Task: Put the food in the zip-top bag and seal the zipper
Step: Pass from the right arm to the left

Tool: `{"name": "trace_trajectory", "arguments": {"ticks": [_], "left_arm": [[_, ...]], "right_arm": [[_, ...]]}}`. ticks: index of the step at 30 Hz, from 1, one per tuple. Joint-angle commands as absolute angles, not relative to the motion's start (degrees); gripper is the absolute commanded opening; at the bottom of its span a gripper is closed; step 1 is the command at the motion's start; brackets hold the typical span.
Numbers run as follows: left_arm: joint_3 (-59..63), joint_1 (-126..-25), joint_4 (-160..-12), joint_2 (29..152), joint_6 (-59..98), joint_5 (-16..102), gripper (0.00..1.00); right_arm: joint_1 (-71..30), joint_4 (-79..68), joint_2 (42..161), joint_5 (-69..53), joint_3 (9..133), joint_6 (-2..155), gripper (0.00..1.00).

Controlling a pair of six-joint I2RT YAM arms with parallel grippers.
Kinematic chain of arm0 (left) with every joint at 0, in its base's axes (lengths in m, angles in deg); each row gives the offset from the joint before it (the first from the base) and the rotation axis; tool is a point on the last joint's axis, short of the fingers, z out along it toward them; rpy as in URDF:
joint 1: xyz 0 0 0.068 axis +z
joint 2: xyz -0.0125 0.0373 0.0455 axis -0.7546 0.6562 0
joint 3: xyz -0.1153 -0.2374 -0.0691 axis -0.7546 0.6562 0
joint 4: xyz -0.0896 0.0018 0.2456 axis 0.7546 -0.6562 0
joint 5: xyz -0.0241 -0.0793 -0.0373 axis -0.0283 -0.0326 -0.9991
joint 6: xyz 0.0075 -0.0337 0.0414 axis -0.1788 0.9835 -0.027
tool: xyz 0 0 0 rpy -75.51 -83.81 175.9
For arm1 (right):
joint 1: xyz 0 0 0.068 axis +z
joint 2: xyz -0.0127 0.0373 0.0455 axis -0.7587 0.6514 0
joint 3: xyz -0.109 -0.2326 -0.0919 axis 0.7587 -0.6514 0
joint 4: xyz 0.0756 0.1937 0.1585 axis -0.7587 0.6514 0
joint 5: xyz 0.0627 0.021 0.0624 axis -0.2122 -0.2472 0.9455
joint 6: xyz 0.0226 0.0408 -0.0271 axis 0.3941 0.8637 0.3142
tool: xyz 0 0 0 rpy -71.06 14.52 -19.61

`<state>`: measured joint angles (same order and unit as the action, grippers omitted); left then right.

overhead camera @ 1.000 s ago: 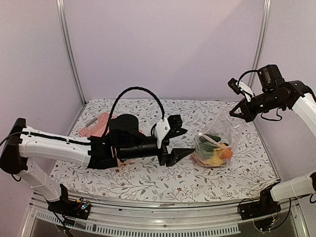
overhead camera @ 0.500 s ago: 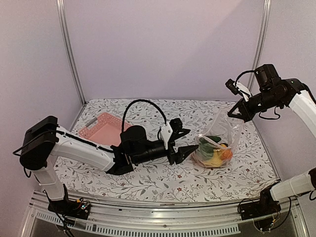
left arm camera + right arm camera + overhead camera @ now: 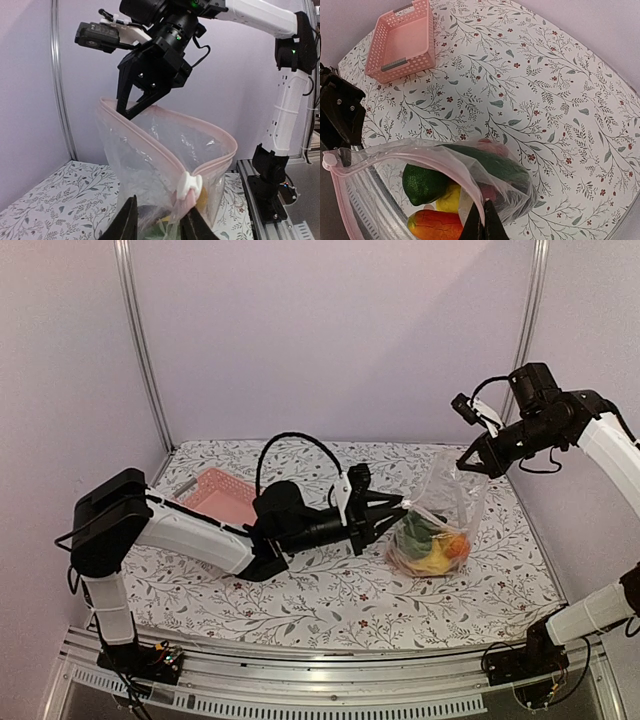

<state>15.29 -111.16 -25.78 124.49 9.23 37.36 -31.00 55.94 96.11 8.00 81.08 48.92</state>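
Observation:
The clear zip-top bag [image 3: 455, 502] stands upright on the table with the food [image 3: 432, 545] in its bottom: a green piece [image 3: 422, 182], a yellow one [image 3: 451, 197] and an orange one [image 3: 435, 225]. My right gripper [image 3: 467, 465] is shut on the bag's far top corner and holds it up; its fingers [image 3: 484, 220] pinch the rim. The mouth gapes, and the pinkish zipper [image 3: 150, 145] ends at a white slider [image 3: 190, 184]. My left gripper [image 3: 161, 222] is open, its jaws a little apart on either side of the bag's near corner, just below the slider.
A pink latticed basket [image 3: 215, 495] sits at the back left of the flowered table [image 3: 330, 590]. The left arm stretches low across the table's middle toward the bag. Metal frame posts [image 3: 140, 340] stand at the back corners.
My left arm has reached right until its jaws straddle the bag's near corner, and the jaws have narrowed a lot. The right gripper has kept holding the bag's far corner up.

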Motion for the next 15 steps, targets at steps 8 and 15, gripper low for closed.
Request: {"name": "trace_trajectory", "arguments": {"ticks": [8, 15], "left_arm": [[13.4, -110.2, -27.1, 123.8, 11.1, 39.8, 0.00], [11.4, -110.3, -45.4, 113.4, 15.1, 47.4, 0.00]], "right_arm": [[-31.2, 56.3, 100.3, 7.7, 89.0, 48.3, 0.06], [-30.8, 59.2, 96.9, 13.8, 94.1, 42.3, 0.39]]}}
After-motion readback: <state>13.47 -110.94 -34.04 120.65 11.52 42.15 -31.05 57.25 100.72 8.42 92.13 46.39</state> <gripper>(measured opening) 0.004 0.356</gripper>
